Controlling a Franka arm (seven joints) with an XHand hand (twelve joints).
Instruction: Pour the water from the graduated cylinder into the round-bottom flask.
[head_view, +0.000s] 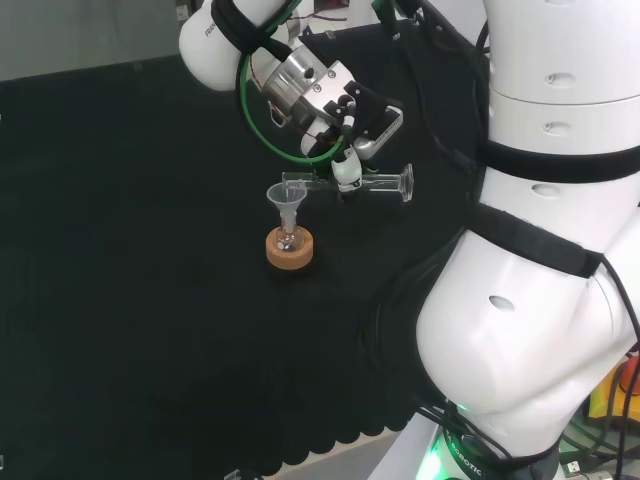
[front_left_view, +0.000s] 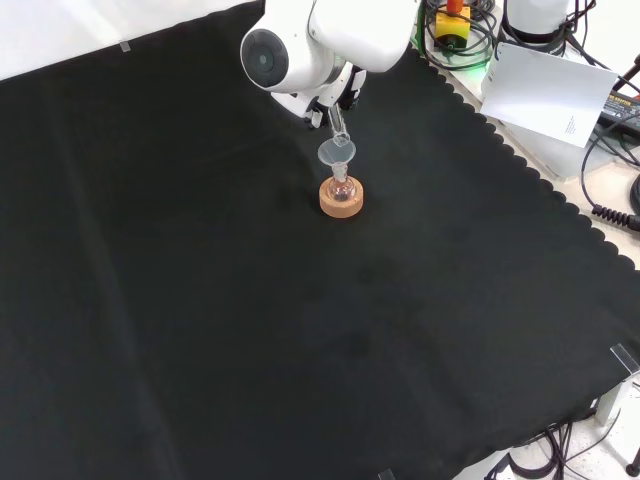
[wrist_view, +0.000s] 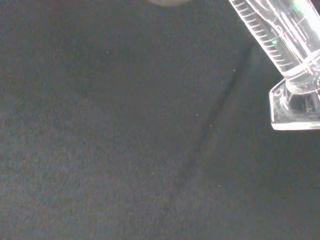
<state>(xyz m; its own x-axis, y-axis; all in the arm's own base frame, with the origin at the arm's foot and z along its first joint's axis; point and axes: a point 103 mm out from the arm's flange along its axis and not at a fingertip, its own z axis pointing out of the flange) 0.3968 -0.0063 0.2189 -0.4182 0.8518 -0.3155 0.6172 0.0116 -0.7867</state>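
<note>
In the head view a small round-bottom flask (head_view: 289, 240) sits in a cork ring stand (head_view: 290, 250) with a clear funnel (head_view: 284, 199) in its neck. The hand (head_view: 352, 130) is shut on a clear graduated cylinder (head_view: 375, 184), held roughly level, its mouth over the funnel and its foot pointing right. The front view has the flask (front_left_view: 341, 189) on its cork ring (front_left_view: 341, 198) under the funnel (front_left_view: 337, 154), with the cylinder's mouth end (front_left_view: 339, 125) sloping down into it from under the arm's white link. Close up, the wrist view catches the cylinder's marked tube (wrist_view: 280, 35) and its foot.
The black cloth's scalloped edge (front_left_view: 560, 200) runs down the right of the front view. Beyond it lie a white sheet of paper (front_left_view: 550, 90) and cables. The arm's big white links (head_view: 550, 250) stand at the right of the head view.
</note>
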